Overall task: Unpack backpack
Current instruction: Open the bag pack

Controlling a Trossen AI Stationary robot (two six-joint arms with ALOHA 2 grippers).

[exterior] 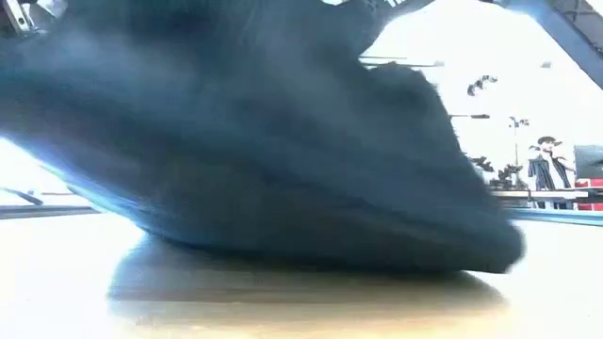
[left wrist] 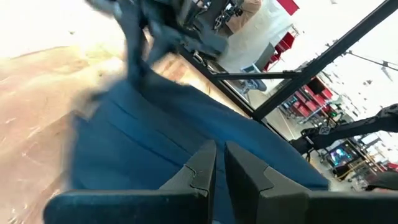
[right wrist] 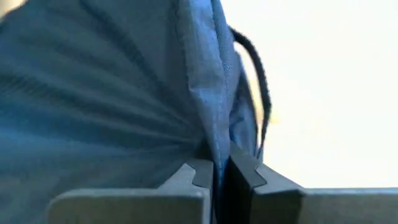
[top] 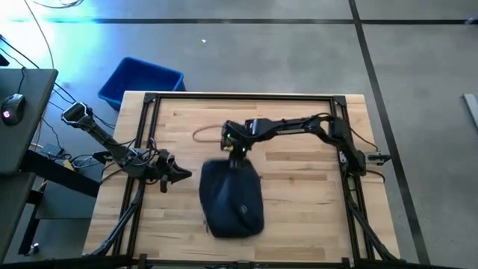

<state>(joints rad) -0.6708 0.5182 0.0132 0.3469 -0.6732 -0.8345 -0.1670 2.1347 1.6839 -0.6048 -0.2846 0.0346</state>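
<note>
The dark navy backpack [top: 233, 200] lies in the middle of the table, toward the near edge, and it fills the low view [exterior: 283, 151]. My right gripper [top: 237, 155] stands over the backpack's far end and is shut on its fabric [right wrist: 219, 171]. My left gripper [top: 183, 176] hovers just left of the backpack, apart from it. In the left wrist view its fingers [left wrist: 219, 165] are shut, with the blue fabric [left wrist: 174, 130] beyond them. My right gripper pinches a gathered fold of fabric [right wrist: 214, 140] at the backpack's far end between its two fingers, coming from above. Creases fan out taut from the pinch. A dark cord [right wrist: 261, 87] runs beside the fold. The far end is raised, while the backpack's underside [exterior: 311, 254] rests on the table.
A blue plastic bin [top: 142, 81] stands on the floor past the table's far left corner. A thin brownish loop [top: 208, 133] lies on the wood behind the backpack. Black frame rails [top: 239, 97] edge the table. A person [exterior: 546, 169] stands far off in the room.
</note>
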